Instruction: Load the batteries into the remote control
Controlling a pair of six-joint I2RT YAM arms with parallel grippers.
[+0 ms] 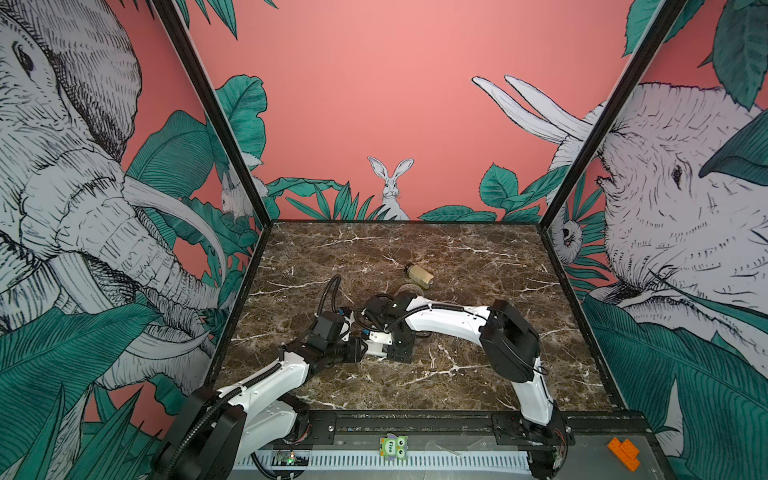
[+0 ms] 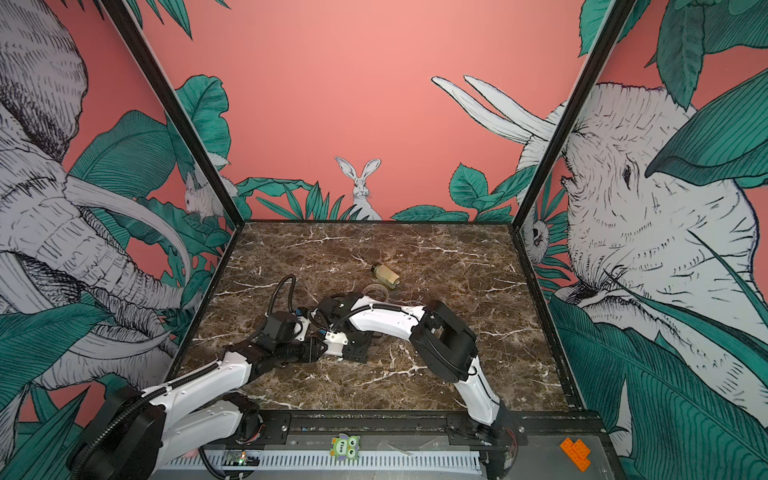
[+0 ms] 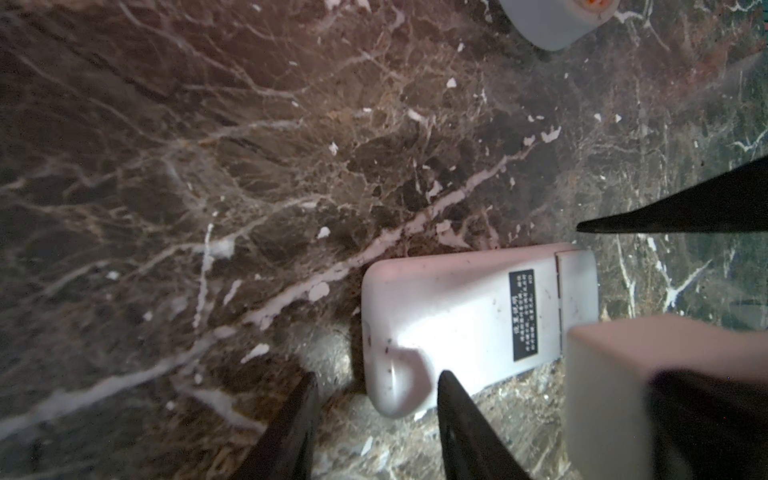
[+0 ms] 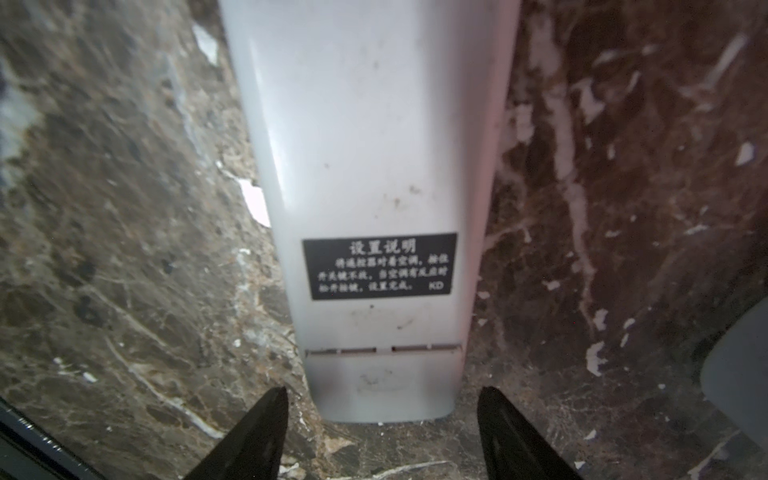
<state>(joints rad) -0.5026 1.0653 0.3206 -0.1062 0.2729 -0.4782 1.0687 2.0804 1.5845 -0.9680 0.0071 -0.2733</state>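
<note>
The remote control lies back up on the marble, white, with a dark label and a closed cover at its near end. My right gripper is open. Its fingertips stand clear on either side of that end. In the left wrist view the remote control lies slantwise. My left gripper is open around its rounded far corner, and one finger is apart from it. I cannot make out the batteries. Only a speck of orange shows in a grey round thing. In both top views the two wrists hide the remote.
A beige small bottle lies on its side behind the arms, with a clear ring just in front of it. The left arm and right arm meet mid-table. Orange bricks sit on the front rail.
</note>
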